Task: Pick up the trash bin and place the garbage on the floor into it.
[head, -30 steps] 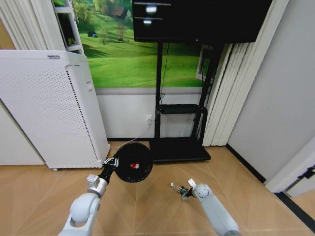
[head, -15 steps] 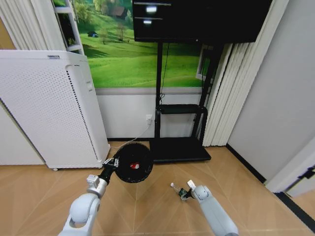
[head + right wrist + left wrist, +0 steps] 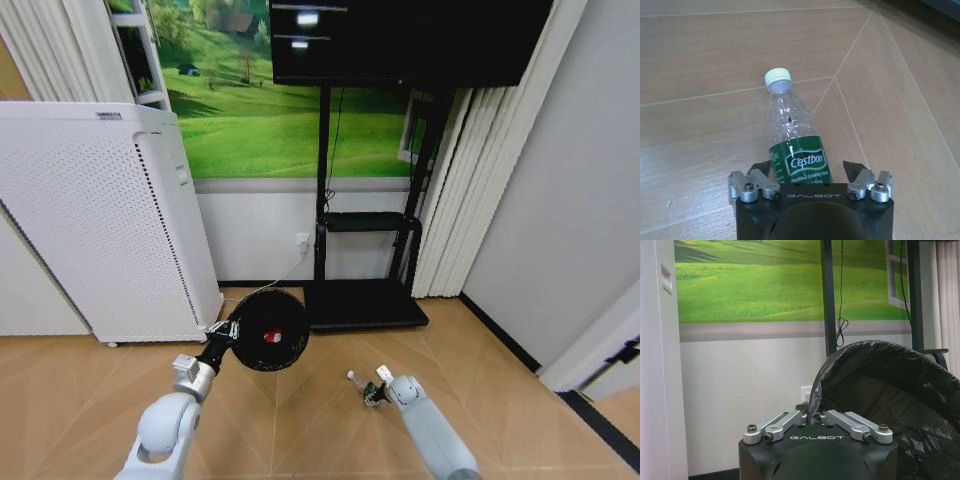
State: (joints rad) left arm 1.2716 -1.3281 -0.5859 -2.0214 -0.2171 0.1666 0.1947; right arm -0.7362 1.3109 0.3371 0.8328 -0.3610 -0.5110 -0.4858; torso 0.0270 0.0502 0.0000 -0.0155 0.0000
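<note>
The trash bin (image 3: 268,331) is being held clear of the floor (image 3: 80,400) by the left end effector (image 3: 222,331), whose fingers are being kept pinched together on the bin's rim, with its black liner caught between them. The bin is being tipped so that its mouth is turned up toward the head camera, and something red is being carried inside it. It is being kept to the right of the white perforated appliance (image 3: 95,220) and near the base of the black screen stand (image 3: 365,300). A clear bottle (image 3: 792,137) with a green label and white cap is being straddled by the spread fingers of the right end effector (image 3: 811,172), low over the parquet; whether they are pressing on it cannot be told.
</note>
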